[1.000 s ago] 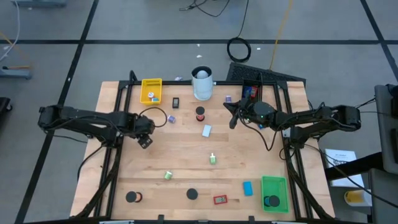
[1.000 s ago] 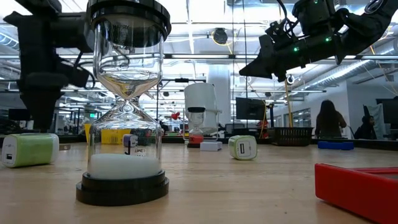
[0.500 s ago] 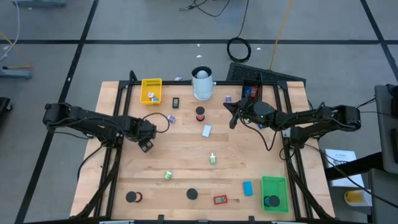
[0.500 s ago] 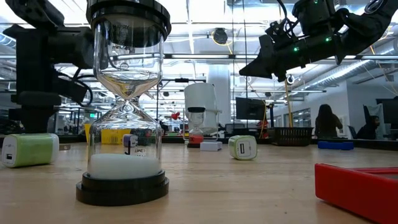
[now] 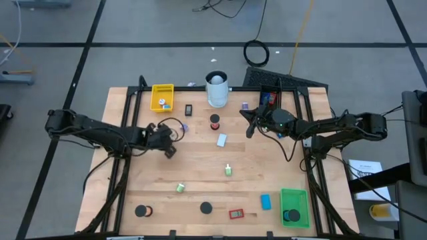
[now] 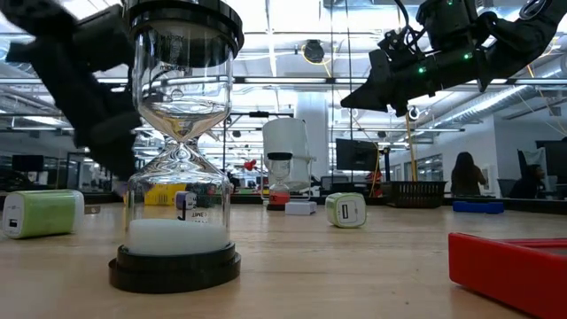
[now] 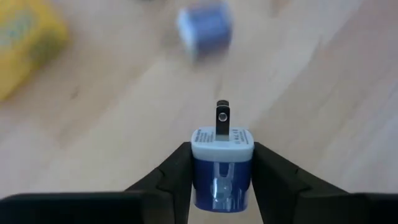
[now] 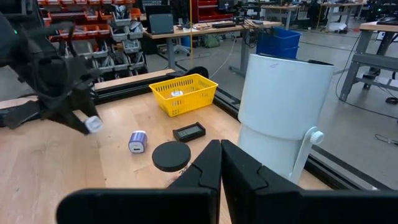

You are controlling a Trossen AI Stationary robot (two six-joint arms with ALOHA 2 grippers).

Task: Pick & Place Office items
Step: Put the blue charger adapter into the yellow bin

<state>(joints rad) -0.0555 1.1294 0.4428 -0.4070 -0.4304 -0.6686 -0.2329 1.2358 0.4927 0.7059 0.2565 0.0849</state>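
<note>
My left gripper (image 5: 169,149) is over the table's left-middle, shut on a small blue charger plug (image 7: 222,171) with a white face and metal prong. My right gripper (image 5: 249,127) hangs shut above the far right of the table, touching nothing. Scattered on the wood lie another blue charger (image 5: 184,127), a small red-and-black hourglass (image 5: 214,122), a light blue block (image 5: 221,140), two green chargers (image 5: 228,170) (image 5: 180,188), black discs (image 5: 206,208) (image 5: 141,211), a red piece (image 5: 236,214) and a blue block (image 5: 265,201). My left gripper pinches the charger's blue body (image 7: 222,186) between its two fingers (image 7: 177,171), one on each side. The white face with the prong (image 7: 222,118) points away from the gripper. In the right wrist view the charger (image 8: 93,124) looks lifted off the table.
A yellow tray (image 5: 162,97) and a tall white cylinder (image 5: 217,89) stand at the far edge, a black tray (image 5: 270,85) at the far right, a green tray (image 5: 293,207) holding a black disc at the near right. A large hourglass (image 6: 182,142) stands near the low camera.
My left gripper has moved toward the table's right and turned, its fingers still pointing mostly down. My right arm has kept still.
</note>
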